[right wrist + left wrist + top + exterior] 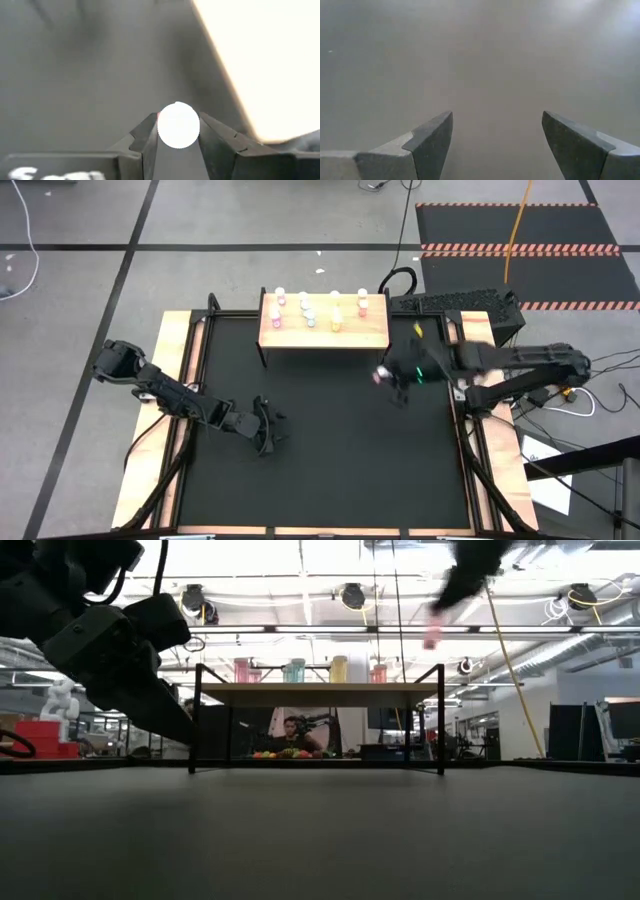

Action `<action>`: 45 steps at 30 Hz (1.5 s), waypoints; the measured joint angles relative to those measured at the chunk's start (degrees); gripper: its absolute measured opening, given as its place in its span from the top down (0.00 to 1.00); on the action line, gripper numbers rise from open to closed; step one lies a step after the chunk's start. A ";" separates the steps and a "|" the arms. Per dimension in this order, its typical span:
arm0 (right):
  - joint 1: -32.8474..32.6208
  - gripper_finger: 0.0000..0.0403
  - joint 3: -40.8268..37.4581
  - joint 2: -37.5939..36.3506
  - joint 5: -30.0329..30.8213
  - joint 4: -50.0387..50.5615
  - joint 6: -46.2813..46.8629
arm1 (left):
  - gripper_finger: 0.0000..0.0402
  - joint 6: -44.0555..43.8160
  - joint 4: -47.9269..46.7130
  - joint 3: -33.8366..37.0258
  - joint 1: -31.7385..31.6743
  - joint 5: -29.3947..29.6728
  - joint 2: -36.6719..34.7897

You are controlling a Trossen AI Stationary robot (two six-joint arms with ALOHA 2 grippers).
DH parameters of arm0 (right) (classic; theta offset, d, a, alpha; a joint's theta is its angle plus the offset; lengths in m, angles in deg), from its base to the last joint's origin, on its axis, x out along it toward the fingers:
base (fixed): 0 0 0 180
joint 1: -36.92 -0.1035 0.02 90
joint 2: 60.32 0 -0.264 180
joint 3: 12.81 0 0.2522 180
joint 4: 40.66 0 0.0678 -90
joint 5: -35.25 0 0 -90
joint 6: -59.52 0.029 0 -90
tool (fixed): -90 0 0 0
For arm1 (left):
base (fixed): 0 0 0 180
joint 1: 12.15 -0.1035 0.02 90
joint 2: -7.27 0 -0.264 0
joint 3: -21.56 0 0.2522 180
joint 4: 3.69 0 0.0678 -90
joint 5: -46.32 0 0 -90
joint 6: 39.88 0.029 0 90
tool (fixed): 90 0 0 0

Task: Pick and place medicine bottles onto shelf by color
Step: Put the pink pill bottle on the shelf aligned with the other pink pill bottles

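Right gripper (383,376) clamped on pink bottle (178,125), frame centre-right | left gripper (268,426) apart, idle lower left | advise: carry level, set beside pink bottles on shelf (372,334).

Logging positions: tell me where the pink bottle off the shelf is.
High view: pink bottle is clamped in the right hand, above the mat, in front of the shelf's right end.

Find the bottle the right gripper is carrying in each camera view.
High view: pink bottle, right of centre, below the shelf's right end.
Low view: pink blur, upper right, above the shelf.
Left wrist view: not in it.
Right wrist view: white cap between the fingers.
Shared landmark: the shelf.
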 joint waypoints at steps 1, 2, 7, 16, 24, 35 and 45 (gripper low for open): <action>2.90 0.71 2.78 1.93 -0.84 -0.23 -3.69 | 0.24 -0.01 0.09 0.00 -0.13 0.00 0.00; 5.69 0.71 5.68 4.00 -1.22 -0.13 -6.95 | 0.24 -0.01 0.15 0.00 -0.31 -0.01 0.00; 17.40 0.71 18.48 14.62 -5.22 0.80 -18.99 | 0.24 0.71 0.14 0.00 -0.35 0.29 0.00; 28.19 0.71 25.35 25.87 -9.83 5.49 -28.52 | 0.24 -10.52 0.34 0.00 -0.35 1.97 0.00; 32.10 0.71 25.37 26.55 -10.11 3.30 -32.22 | 0.24 -14.25 0.34 0.00 -0.35 1.99 0.00; 35.44 0.71 25.37 28.90 -16.98 2.27 -30.28 | 0.24 -13.50 3.35 0.00 -0.35 1.93 0.00; 35.33 0.68 25.43 29.06 -15.79 2.13 -27.69 | 0.24 -15.74 3.40 0.00 1.42 0.95 0.00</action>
